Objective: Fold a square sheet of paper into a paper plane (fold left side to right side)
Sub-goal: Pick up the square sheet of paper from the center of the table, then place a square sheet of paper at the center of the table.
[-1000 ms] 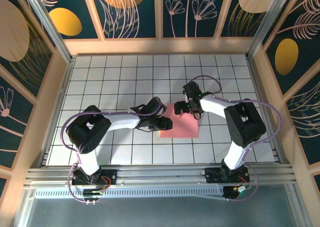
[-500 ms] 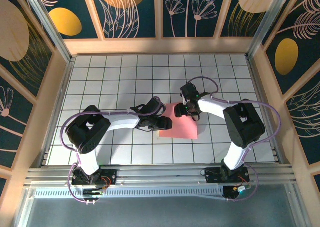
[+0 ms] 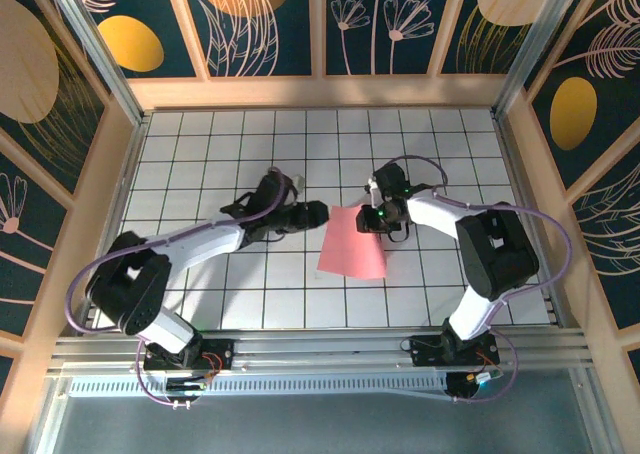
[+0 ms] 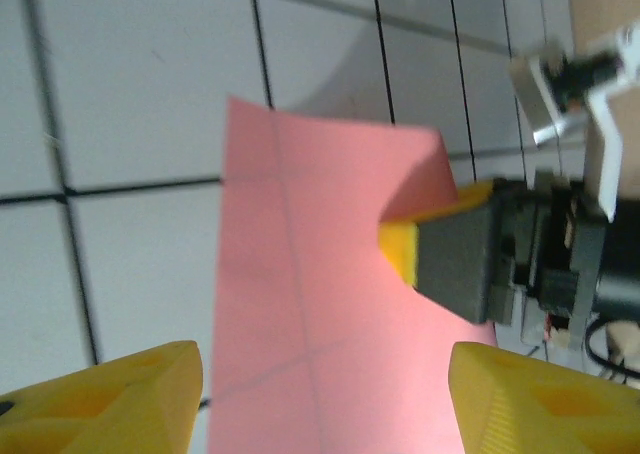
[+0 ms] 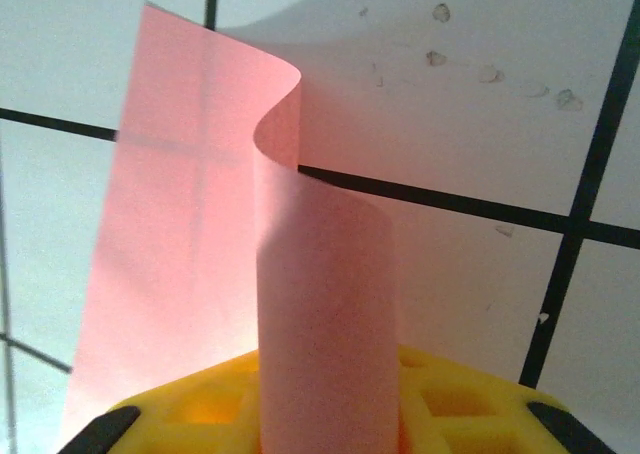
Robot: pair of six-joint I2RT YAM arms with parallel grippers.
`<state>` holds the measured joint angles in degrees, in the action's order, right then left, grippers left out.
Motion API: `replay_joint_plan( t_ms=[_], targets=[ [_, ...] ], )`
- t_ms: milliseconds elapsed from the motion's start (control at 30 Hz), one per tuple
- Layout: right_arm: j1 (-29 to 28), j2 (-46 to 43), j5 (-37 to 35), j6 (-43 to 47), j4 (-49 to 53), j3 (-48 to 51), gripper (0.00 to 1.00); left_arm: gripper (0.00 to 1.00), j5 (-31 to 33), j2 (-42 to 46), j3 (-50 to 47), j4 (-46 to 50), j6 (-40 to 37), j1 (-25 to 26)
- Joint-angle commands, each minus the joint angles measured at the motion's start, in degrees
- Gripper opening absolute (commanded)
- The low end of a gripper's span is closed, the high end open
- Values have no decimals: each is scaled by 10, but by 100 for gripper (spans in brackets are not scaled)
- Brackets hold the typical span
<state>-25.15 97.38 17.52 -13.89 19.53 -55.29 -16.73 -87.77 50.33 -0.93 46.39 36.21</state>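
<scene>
Near the middle of the white tiled table (image 3: pixel 250 294), a little to the right: the square sheet of paper (image 3: pixel 352 259), mostly flat on the tiles, with its far right part raised. Pinched there by the right gripper (image 3: pixel 376 218); in the right wrist view, a curl of pink paper standing up from between the yellow fingers (image 5: pixel 190 414), so closed on the sheet and not merely touching it. Left gripper (image 3: pixel 318 214) just left of the sheet's far left corner, apart from the paper, fingertips (image 4: pixel 110 399) spread wide with nothing between them. From the left gripper, then, the sheet to the right and slightly nearer; from the right gripper, to the left and nearer. Longer side of the visible pink shape running from far to near, probably also the line of the coming crease. For bringing the left side over to the right side, probably necessary to take the left edge, and for this edge the left arm clearly closer. Possible risk: thin paper, easy to slide or buckle if lifted at one corner only.
</scene>
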Motion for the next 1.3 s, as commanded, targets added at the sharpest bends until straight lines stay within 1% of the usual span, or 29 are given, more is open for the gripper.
replay_joint_plan(
  t_ms=[0,200,333,500,667,800,933,1100,1267],
  targets=[
    [18,-28,82,-15,-28,12,27,68,-34,29,-47,-39,3,-39],
    [37,-48,151,-41,-64,22,23,72,-116,79,-140,-157,29,-128],
    [47,-61,203,-64,-88,21,21,77,-182,106,-199,-270,48,-181],
    [53,-82,256,-81,-106,3,20,83,-252,118,-247,-413,72,-226],
    [56,-107,297,-86,-103,-32,19,87,-302,112,-254,-504,62,-231],
    [56,-126,329,-92,-100,-68,19,87,-337,103,-243,-546,55,-230],
    [56,-141,365,-104,-107,-96,18,88,-366,86,-227,-580,66,-230],
    [54,-160,414,-142,-157,-102,18,88,-399,62,-214,-655,107,-227],
    [42,-172,452,-159,-191,-110,18,91,-417,51,-189,-678,107,-202]
  ],
)
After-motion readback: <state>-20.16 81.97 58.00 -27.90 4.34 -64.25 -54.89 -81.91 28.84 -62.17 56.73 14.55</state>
